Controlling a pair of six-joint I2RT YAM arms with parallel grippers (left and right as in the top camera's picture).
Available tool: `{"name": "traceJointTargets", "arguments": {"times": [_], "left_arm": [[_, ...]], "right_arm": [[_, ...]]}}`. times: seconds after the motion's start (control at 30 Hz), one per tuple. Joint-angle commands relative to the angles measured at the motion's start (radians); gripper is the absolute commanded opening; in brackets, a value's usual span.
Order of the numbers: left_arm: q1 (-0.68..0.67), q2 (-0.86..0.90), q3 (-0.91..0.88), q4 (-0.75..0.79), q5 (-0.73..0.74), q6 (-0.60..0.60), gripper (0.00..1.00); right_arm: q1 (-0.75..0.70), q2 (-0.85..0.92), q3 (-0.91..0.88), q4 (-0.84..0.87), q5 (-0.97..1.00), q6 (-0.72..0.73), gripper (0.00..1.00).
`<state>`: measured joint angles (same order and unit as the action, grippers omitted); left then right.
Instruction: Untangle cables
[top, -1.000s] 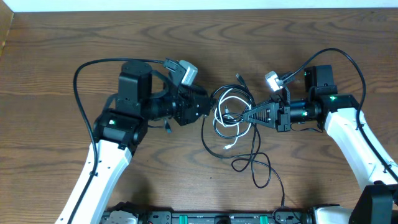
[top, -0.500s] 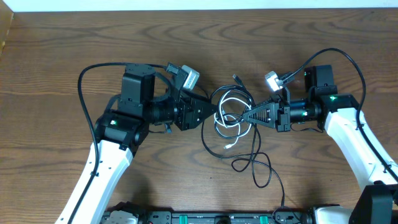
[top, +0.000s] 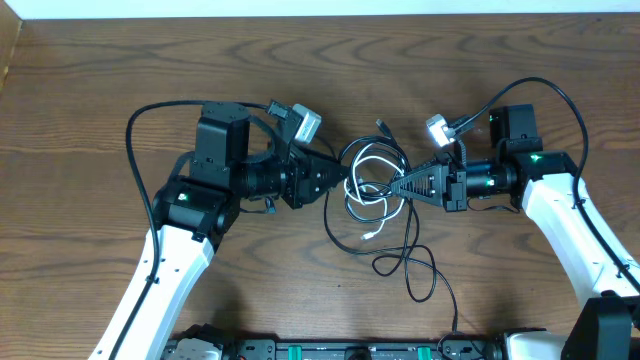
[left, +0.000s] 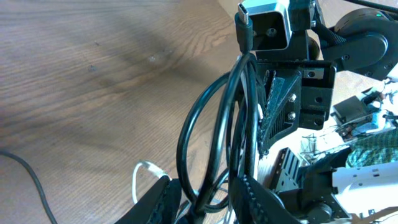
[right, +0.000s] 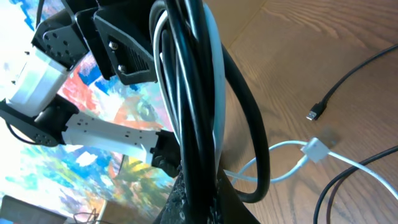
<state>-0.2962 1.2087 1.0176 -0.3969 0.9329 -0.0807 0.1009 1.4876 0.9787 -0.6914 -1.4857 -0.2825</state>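
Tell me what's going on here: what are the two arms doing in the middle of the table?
Both arms meet at a cable tangle in the middle of the table. The right gripper is clamped shut on a bundle of black cables, with the white cable running among them. The left gripper has its fingers on either side of the black loops; whether it grips them is unclear. The cables are not yet separated.

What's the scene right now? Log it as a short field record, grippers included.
left gripper: open, black loop of cables between the jaws
right gripper: shut on cables
cables: black and white, tangled, strung between the two grippers
white plug: hanging from the bundle
task: not yet untangled
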Motion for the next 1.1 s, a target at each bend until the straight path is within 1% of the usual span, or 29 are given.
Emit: {"name": "traceJointTargets", "arguments": {"times": [0.0, 0.27, 0.3, 0.4, 0.47, 0.5, 0.57, 0.6, 0.63, 0.67, 0.77, 0.93, 0.97, 1.07], "left_arm": [[-0.005, 0.021, 0.021, 0.022, -0.013, 0.0, 0.33], [-0.065, 0.089, 0.021, 0.135, -0.01, -0.004, 0.33], [-0.071, 0.095, 0.021, 0.149, -0.01, -0.004, 0.34], [-0.074, 0.105, 0.021, 0.156, -0.01, -0.003, 0.51], [-0.075, 0.112, 0.021, 0.153, -0.01, -0.003, 0.51], [-0.075, 0.118, 0.021, 0.152, -0.01, -0.003, 0.5], [-0.076, 0.129, 0.021, 0.153, -0.01, -0.003, 0.41], [-0.076, 0.134, 0.021, 0.154, -0.011, -0.003, 0.31], [-0.076, 0.14, 0.021, 0.158, -0.011, -0.002, 0.15], [-0.076, 0.146, 0.021, 0.163, -0.022, -0.003, 0.08], [-0.071, 0.151, 0.021, 0.174, -0.074, -0.003, 0.08], [-0.017, 0.124, 0.021, 0.221, -0.082, -0.011, 0.08], [0.005, 0.109, 0.021, 0.22, -0.081, -0.012, 0.08], [0.048, 0.084, 0.021, 0.218, -0.081, -0.053, 0.08]], "right_arm": [[-0.002, -0.002, 0.006, -0.001, -0.036, 0.024, 0.01], [-0.002, -0.002, 0.006, -0.002, -0.037, 0.037, 0.01], [-0.002, -0.002, 0.006, -0.002, -0.037, 0.044, 0.01], [-0.002, -0.002, 0.006, -0.002, -0.043, 0.043, 0.01], [-0.002, -0.002, 0.006, -0.002, -0.043, 0.043, 0.01], [-0.002, -0.002, 0.006, -0.001, -0.043, 0.043, 0.01], [-0.002, -0.002, 0.006, -0.001, -0.043, 0.043, 0.01], [-0.002, -0.002, 0.006, -0.001, -0.044, 0.043, 0.01], [-0.002, -0.002, 0.006, -0.001, -0.043, 0.043, 0.01], [-0.001, -0.002, 0.006, -0.002, -0.043, 0.043, 0.01], [-0.001, -0.002, 0.006, -0.002, -0.04, 0.043, 0.02], [-0.001, -0.002, 0.006, -0.016, 0.093, 0.043, 0.05], [-0.001, -0.002, 0.006, -0.027, 0.128, 0.043, 0.09], [-0.001, -0.002, 0.006, -0.035, 0.196, 0.043, 0.25]]}}
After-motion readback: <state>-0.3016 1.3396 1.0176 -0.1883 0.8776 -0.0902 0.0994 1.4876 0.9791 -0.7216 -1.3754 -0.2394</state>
